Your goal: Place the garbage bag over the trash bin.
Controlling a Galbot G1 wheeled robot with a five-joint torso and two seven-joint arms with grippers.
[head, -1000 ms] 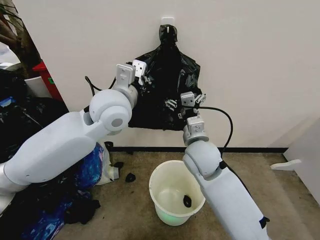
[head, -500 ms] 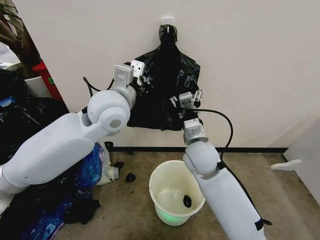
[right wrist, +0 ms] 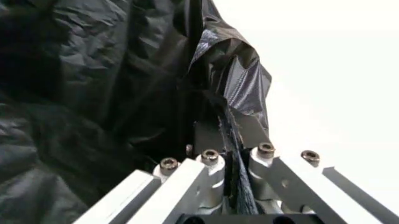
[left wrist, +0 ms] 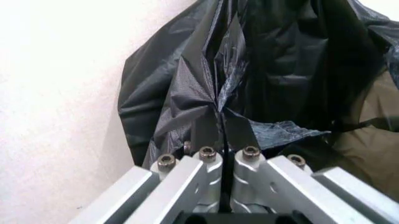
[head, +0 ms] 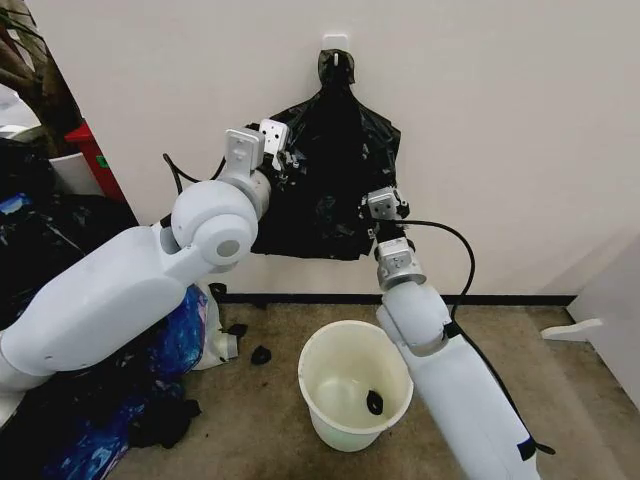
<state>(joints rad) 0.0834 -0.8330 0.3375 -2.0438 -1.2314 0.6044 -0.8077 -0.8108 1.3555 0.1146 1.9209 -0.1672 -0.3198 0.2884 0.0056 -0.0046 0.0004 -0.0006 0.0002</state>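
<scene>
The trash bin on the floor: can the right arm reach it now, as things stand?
Probably not yet. The right gripper is shut on the garbage bag hanging on the wall, above the trash bin. Nothing blocks the way down, but the bag still hangs from its hook.

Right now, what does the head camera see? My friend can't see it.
Both grippers, left and right, pinch a black bag hanging on a white wall. A white bin stands open on the floor below.
</scene>
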